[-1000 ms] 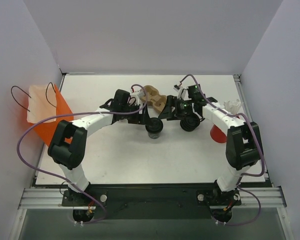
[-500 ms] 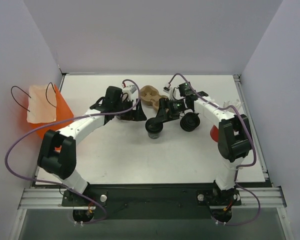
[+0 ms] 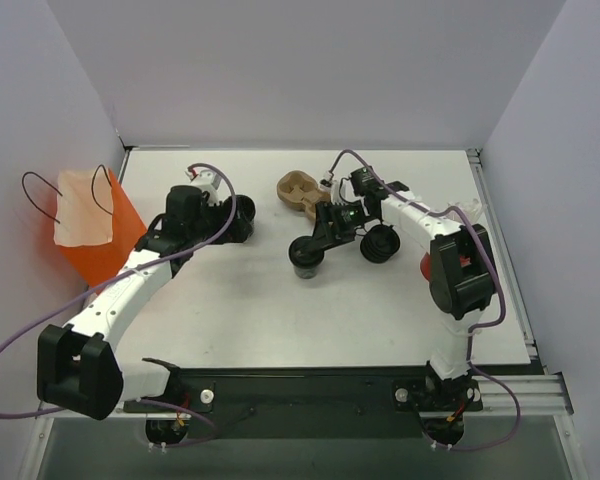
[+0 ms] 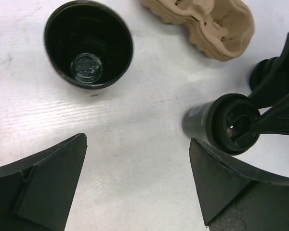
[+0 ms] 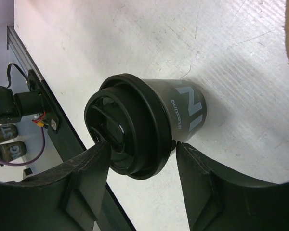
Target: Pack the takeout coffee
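Observation:
The takeout coffee (image 3: 307, 262) (image 5: 183, 113) is a small clear grey cup with a black lid, standing mid-table. My right gripper (image 3: 317, 243) (image 5: 140, 144) straddles its lid, and one fingertip is over the lid's top, the other at its rim. In the left wrist view the takeout coffee (image 4: 198, 120) shows at the right, with the right fingers on it. My left gripper (image 3: 235, 216) (image 4: 138, 139) is well to its left, wide open over bare table with nothing between the jaws. The orange bag (image 3: 115, 245) stands at the table's left edge.
A lidless black cup (image 4: 88, 44) stands just ahead of my left gripper. A tan pulp cup carrier (image 3: 300, 190) (image 4: 202, 21) lies behind the coffee. A stack of black lids (image 3: 380, 243) sits right of it. A red cup with white straws in it stands at the far right.
My left arm has pulled back to the left, away from the coffee, and its jaws have widened. My right gripper stayed at the cup and its jaws narrowed onto the lid.

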`<action>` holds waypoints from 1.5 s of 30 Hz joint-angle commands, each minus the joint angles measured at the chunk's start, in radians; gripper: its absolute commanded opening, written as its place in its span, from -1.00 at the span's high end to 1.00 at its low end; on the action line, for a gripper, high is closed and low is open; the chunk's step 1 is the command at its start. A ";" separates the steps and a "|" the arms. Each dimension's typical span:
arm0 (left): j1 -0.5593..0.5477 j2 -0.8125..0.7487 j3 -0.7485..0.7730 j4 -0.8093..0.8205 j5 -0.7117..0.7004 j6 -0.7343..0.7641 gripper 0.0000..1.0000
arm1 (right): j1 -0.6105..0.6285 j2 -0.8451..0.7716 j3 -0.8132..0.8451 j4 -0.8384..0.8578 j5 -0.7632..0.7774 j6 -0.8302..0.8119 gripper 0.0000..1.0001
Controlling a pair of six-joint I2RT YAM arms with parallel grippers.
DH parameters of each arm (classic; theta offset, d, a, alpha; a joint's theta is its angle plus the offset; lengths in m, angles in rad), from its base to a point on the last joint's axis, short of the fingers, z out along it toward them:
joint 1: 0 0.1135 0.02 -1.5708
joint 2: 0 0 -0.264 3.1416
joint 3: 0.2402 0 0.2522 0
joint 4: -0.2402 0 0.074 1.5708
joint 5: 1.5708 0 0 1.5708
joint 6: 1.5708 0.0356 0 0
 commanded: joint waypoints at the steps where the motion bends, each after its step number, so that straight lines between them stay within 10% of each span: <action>1: 0.030 -0.056 -0.046 0.025 -0.011 0.000 -0.93 | 0.016 0.017 0.000 0.003 0.001 0.024 -0.07; 23: -0.131 -0.105 -0.212 0.179 0.007 -0.147 -0.54 | 0.163 -0.281 -0.543 0.641 0.343 0.792 0.10; 45: -0.183 0.008 -0.336 0.361 -0.024 -0.170 -0.36 | 0.340 -0.325 -0.598 0.712 0.575 0.932 0.10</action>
